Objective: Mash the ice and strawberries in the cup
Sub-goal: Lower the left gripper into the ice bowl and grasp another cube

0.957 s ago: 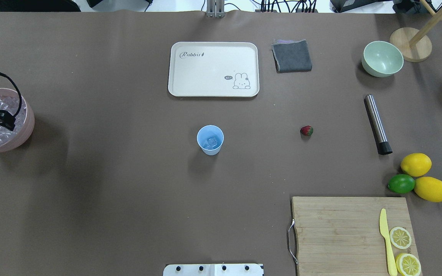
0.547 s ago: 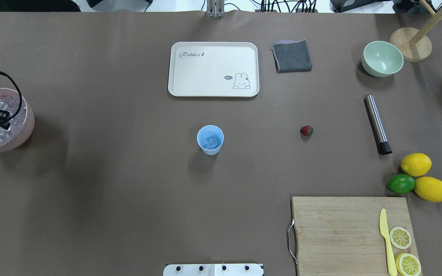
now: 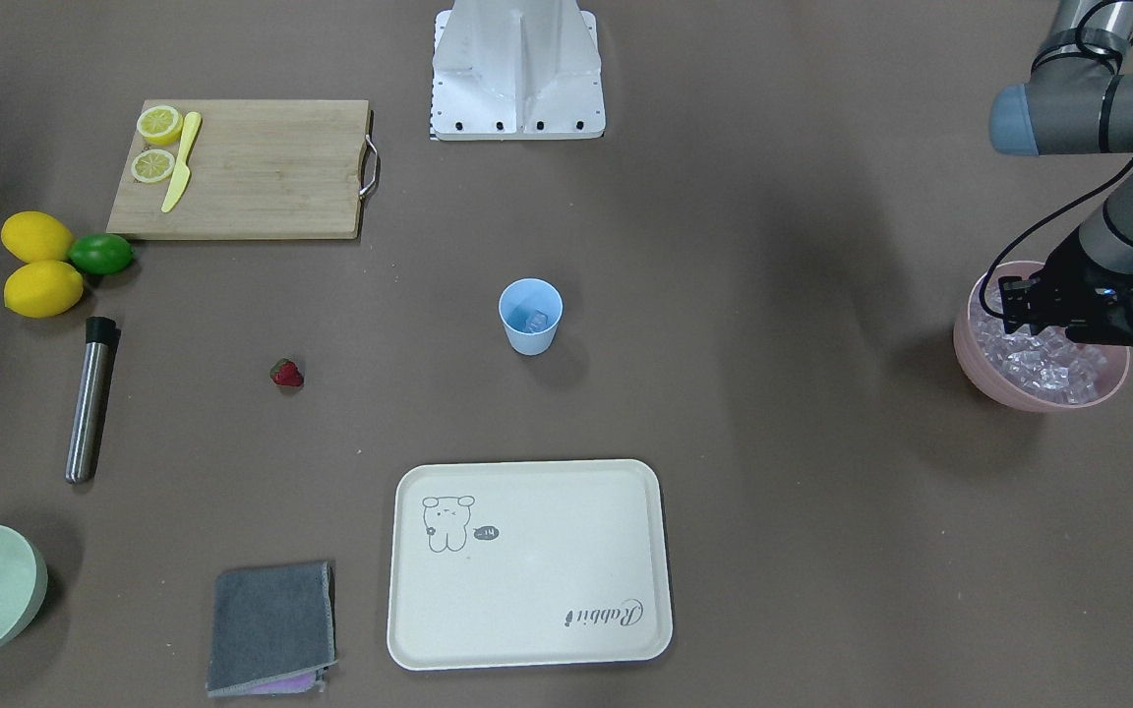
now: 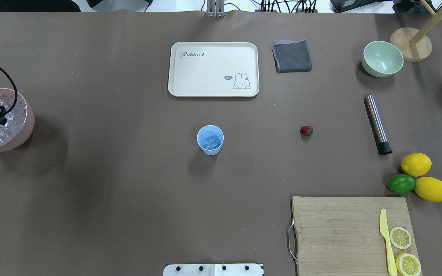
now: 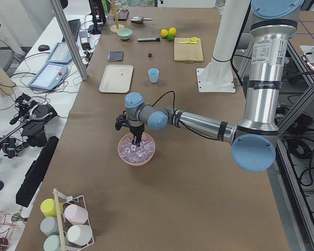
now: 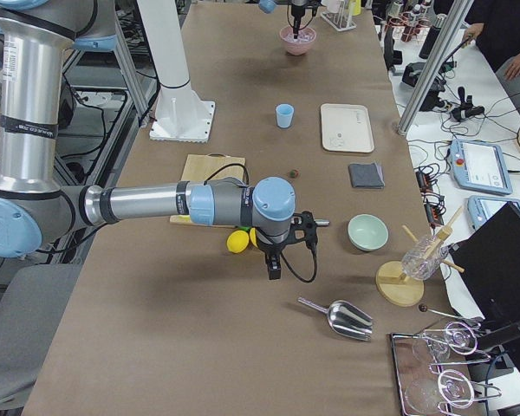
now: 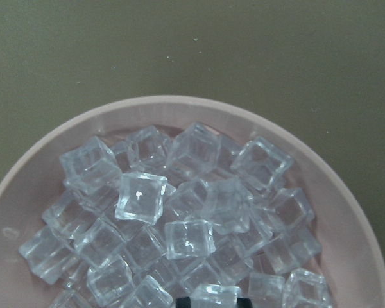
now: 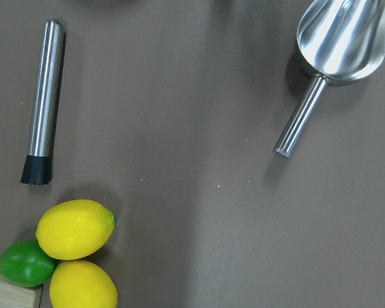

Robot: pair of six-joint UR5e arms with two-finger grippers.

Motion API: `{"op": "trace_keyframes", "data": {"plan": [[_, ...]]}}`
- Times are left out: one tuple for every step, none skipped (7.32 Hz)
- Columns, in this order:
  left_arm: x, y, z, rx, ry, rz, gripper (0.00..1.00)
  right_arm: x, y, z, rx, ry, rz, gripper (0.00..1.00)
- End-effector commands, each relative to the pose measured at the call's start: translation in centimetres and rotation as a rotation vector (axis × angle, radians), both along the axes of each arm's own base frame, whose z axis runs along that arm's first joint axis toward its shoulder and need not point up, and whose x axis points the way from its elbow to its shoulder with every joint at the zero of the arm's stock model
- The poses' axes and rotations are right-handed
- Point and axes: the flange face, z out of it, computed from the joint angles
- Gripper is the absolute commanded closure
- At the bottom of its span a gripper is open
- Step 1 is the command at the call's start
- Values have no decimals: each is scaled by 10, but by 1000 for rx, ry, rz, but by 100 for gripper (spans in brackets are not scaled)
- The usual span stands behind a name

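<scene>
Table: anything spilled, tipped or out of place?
Nothing stands out. The cup stands upright with ice in it. The rest of the ice sits inside the pink bowl. The strawberry lies alone on the table, not yet in the cup. No spills or damage visible.

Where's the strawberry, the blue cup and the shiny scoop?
strawberry (image 4: 306, 130), overhead view, its red body.
blue cup (image 3: 530, 339), front-facing view, its outer wall.
shiny scoop (image 8: 339, 35), right wrist view, inside its bowl.
</scene>
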Motion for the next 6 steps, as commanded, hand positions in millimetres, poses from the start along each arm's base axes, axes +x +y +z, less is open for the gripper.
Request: {"op": "trace_keyframes", "data": {"plan": [[-29, -15, -76, -4, 30, 8, 100, 0, 0, -1, 3, 0, 0, 0], [-23, -25, -119, -4, 38, -4, 100, 0, 0, -1, 3, 0, 0, 0], [-12, -32, -146, -34, 87, -41, 100, 0, 0, -1, 3, -3, 0, 0], [28, -37, -194, -51, 135, -62, 100, -1, -2, -3, 6, -5, 0, 0], [93, -30, -247, -81, 174, -53, 100, -1, -5, -6, 15, -5, 0, 0], [154, -13, -288, -131, 198, -52, 100, -4, -10, -10, 22, -5, -6, 0]]}}
